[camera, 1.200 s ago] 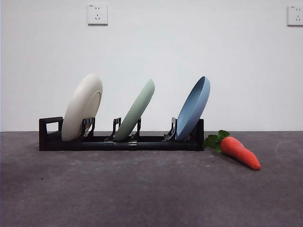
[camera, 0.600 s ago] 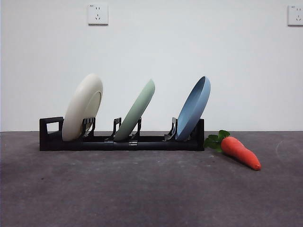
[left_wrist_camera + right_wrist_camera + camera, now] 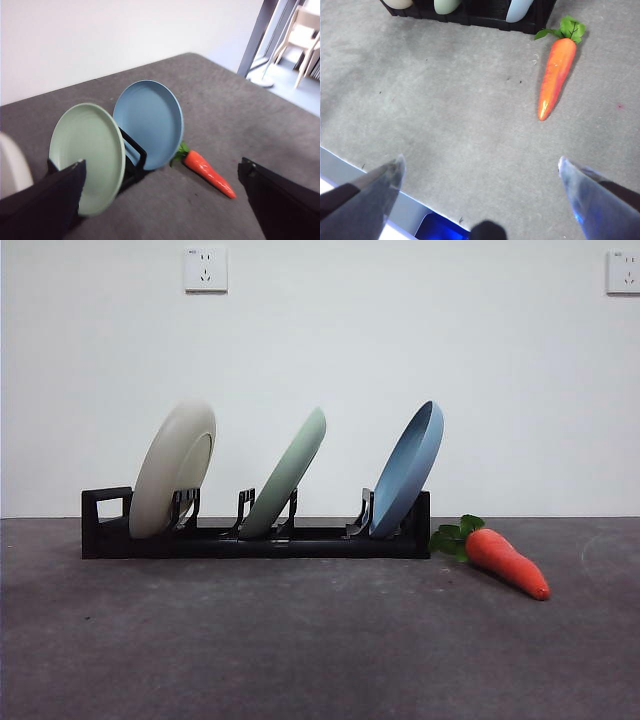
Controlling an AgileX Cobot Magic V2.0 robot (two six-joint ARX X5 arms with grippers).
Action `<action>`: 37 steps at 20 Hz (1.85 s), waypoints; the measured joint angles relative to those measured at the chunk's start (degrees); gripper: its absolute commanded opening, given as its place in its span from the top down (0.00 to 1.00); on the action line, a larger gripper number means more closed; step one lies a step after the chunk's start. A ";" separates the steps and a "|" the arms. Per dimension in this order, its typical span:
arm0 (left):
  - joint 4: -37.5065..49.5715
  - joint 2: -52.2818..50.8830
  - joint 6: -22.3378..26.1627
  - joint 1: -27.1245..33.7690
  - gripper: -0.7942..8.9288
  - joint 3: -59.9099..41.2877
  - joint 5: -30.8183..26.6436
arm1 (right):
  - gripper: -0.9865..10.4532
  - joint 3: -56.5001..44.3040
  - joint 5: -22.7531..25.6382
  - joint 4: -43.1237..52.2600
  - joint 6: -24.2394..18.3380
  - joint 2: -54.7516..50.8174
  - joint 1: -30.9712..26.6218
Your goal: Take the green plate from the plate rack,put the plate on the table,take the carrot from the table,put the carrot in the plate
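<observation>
The green plate [image 3: 288, 475] leans in the middle slot of the black plate rack [image 3: 250, 538], between a cream-white plate [image 3: 173, 470] and a blue plate [image 3: 408, 468]. The carrot [image 3: 506, 560] lies on the grey table [image 3: 300, 640] just right of the rack, leaves toward it. In the left wrist view my left gripper [image 3: 160, 200] hangs open in the air above the green plate [image 3: 87, 152], the blue plate [image 3: 150, 122] and the carrot [image 3: 209, 172]. My right gripper [image 3: 480, 187] is open near the table's front edge, well short of the carrot [image 3: 555, 75]. Neither gripper shows in the front view.
Two wall sockets [image 3: 206, 269] sit high on the white wall behind. The rack's loop handle [image 3: 105, 515] is at its left end. In the left wrist view the table's far edge, a doorway and a chair [image 3: 300, 35] lie beyond the carrot.
</observation>
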 measured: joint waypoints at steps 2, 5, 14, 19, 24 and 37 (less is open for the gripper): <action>1.66 7.26 1.16 -2.73 0.28 4.50 -3.45 | 0.31 0.00 0.00 0.00 0.00 0.15 0.00; 5.22 17.94 2.10 -5.22 0.28 10.05 -8.46 | 0.31 0.00 0.00 0.00 0.13 0.17 0.00; 15.17 39.85 2.45 -7.02 0.28 13.22 -13.46 | 0.31 0.00 0.00 0.00 0.15 0.35 0.00; 16.83 43.32 2.43 -7.02 0.48 13.22 -16.00 | 0.31 0.00 0.00 0.00 0.15 0.35 0.00; 16.61 43.60 2.45 -7.39 0.81 13.31 -15.39 | 0.31 0.02 0.00 -0.02 0.15 0.35 0.00; 14.51 43.60 2.84 -7.39 0.93 13.38 -12.63 | 0.31 0.04 -0.02 -0.02 0.57 0.35 0.00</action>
